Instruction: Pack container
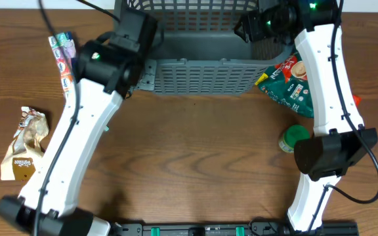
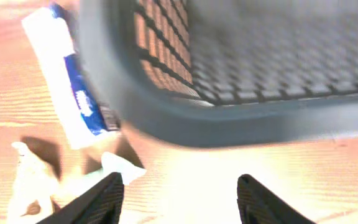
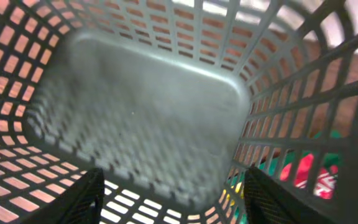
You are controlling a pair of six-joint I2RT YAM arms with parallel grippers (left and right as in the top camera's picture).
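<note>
Dark grey basket (image 1: 202, 77) sits at our table's (image 1: 195, 151) far side. Our left gripper (image 2: 182, 186) gapes wide outside its left corner rim. Our right gripper (image 3: 173, 186) gapes wide inside, near the right wall.

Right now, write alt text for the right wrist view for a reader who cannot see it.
Blurred look down into the dark grey lattice container, its solid bottom bare. The right gripper hangs open over it, holding nothing; a green and red packet shows outside through the lattice.
</note>
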